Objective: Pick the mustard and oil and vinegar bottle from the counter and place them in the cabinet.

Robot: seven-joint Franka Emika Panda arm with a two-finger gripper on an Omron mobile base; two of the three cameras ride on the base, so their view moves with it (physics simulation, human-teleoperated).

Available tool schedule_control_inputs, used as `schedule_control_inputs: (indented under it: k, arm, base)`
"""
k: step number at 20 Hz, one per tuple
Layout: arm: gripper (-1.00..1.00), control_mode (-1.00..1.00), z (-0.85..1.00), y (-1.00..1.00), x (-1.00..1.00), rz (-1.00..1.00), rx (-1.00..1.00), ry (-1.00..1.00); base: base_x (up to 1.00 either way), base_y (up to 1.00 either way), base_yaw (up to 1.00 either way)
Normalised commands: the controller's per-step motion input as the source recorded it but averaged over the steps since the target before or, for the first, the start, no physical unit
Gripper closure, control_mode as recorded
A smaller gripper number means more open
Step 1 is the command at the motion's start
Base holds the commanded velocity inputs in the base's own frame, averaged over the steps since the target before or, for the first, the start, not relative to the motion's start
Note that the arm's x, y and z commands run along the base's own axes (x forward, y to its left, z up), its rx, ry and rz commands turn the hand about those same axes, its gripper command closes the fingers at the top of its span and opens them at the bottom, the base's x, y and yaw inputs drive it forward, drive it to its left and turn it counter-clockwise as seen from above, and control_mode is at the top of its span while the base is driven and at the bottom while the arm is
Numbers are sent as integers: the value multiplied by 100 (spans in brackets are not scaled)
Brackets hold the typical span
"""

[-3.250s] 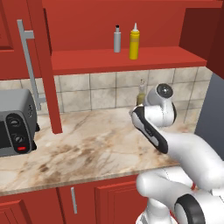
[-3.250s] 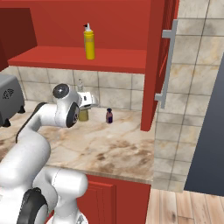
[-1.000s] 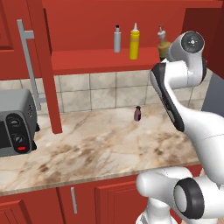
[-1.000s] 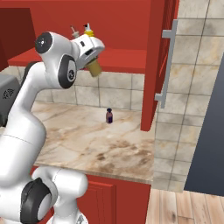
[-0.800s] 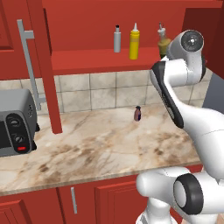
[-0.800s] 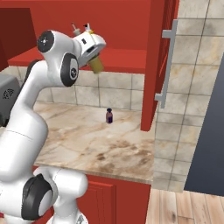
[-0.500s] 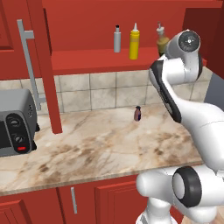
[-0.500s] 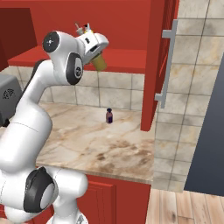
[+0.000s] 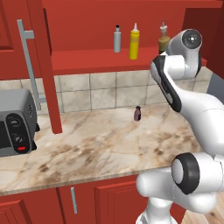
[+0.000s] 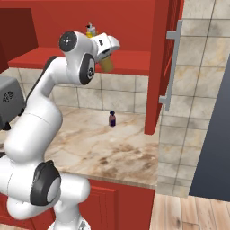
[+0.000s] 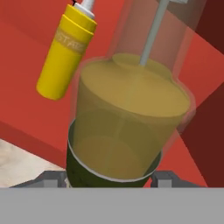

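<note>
While the mustard already stood on the cabinet shelf, the gripper was clamped on the oil bottle near its base; the bottle's long axis ran across the fingers, neck up, at shelf level just right of the mustard.

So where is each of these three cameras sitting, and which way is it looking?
Left base view: behind the arm on its left, looking forward and down at the counter and open cabinet; the white arm rises at lower right.
Right base view: behind on the right, same scene; the arm rises at lower left.
Hand view: on the hand, looking along the gripper at the oil and vinegar bottle it holds.
Shared: the mustard on the shelf and the tiny dark bottle on the counter.
</note>
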Motion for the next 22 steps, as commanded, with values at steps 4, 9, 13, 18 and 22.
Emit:
schedule_control_inputs:
  k: [4,9,13,18,22]
  arm:
    - [100,-100,0,-8,33,0,4,0]
    - [100,-100,4,-6,29,0,0,-1]
    - [100,-100,4,-4,21,0,0,-2]
    - [100,-100,0,-4,23,0,2,-1]
    - [100,-100,0,-3,20,2,6,0]
  base:
    - [0,0,0]
    - [0,0,0]
    - [0,0,0]
    - [0,0,0]
    - [0,0,0]
